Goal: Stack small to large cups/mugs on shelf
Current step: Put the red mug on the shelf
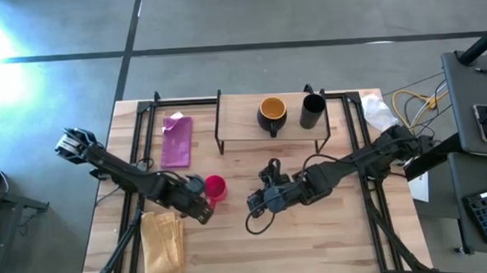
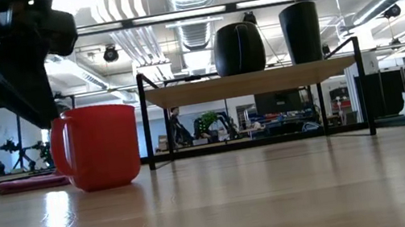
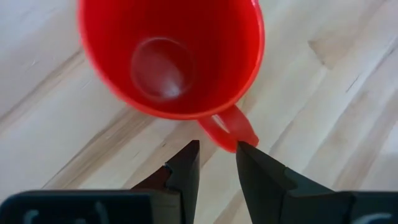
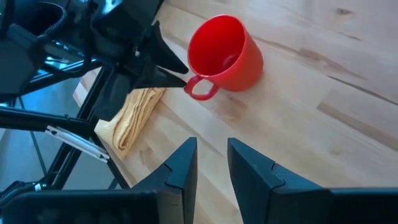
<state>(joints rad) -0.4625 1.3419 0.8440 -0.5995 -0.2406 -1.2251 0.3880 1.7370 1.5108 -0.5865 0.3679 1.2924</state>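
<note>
The small red mug (image 1: 215, 187) stands upright on the tabletop, its handle (image 3: 229, 132) turned toward my left gripper (image 3: 217, 148). That gripper is open, with its fingertips right at the handle's outer curve. The right wrist view shows the red mug (image 4: 224, 53) with the left gripper (image 4: 168, 71) beside its handle. My right gripper (image 1: 259, 203) is open and hovers over bare wood to the mug's right. The low wooden shelf (image 1: 247, 132) at the far side carries the dark mug with a yellow inside (image 1: 272, 112) and the black cup (image 1: 312, 110), both upright. My left gripper comes at the red mug's handle (image 3: 235, 142) slanting down from the table's left and far side. One open fingertip (image 3: 244, 150) is level with the handle's outer curve. I cannot tell whether it touches. The mug stands upright on the table.
A pink cloth (image 1: 176, 139) lies left of the shelf and a folded yellow cloth (image 1: 161, 239) lies near the table's near-left corner. Black metal rails (image 1: 137, 149) run along both sides. A white crumpled thing (image 1: 376, 108) sits at the far right. A black cable (image 1: 256, 226) loops under the right gripper.
</note>
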